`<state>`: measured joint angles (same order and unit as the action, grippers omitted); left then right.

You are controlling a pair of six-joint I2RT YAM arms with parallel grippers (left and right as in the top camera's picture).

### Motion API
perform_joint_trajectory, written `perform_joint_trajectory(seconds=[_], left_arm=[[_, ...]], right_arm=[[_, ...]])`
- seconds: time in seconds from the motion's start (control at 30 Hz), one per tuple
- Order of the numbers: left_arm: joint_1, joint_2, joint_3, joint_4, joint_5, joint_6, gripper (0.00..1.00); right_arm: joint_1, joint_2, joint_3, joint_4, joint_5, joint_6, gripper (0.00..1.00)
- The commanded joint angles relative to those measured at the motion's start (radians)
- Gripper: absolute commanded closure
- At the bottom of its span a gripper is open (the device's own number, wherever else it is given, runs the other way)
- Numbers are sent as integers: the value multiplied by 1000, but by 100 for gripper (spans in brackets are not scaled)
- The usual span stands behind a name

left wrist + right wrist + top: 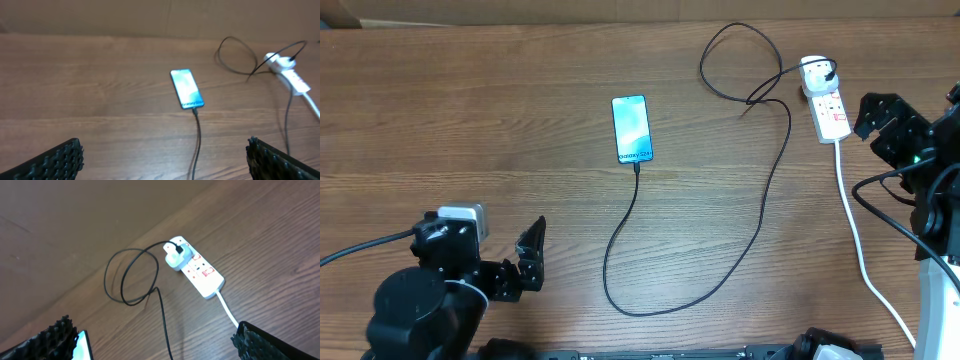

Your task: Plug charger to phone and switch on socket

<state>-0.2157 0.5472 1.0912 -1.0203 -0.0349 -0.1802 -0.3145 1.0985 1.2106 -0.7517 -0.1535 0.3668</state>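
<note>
My left gripper (162, 160) and right gripper (160, 339), fingers spread wide, empty; phone (631, 128) mid-table, charger (162, 312) tip at its near edge, other end in socket (830, 112) far right.

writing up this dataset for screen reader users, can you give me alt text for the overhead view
A lit phone lies on a wooden table with a black charger cable at its bottom edge, looping away to a plug in a white power strip at the right. The left gripper and right gripper are open, touching nothing.
</note>
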Motion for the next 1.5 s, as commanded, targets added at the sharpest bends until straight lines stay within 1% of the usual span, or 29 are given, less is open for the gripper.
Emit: perform_joint_trajectory(seconds=[0.0, 0.3, 0.83, 1.47], left_arm=[[4, -1, -25, 0, -27, -3, 0], [4, 2, -25, -21, -27, -3, 1], [4, 2, -25, -209, -27, -3, 0], [4, 2, -25, -241, -27, -3, 1]], right_arm=[[1, -7, -1, 11, -6, 3, 0], [1, -7, -1, 9, -6, 3, 0], [1, -7, -1, -13, -5, 3, 0], [1, -7, -1, -13, -5, 3, 0]])
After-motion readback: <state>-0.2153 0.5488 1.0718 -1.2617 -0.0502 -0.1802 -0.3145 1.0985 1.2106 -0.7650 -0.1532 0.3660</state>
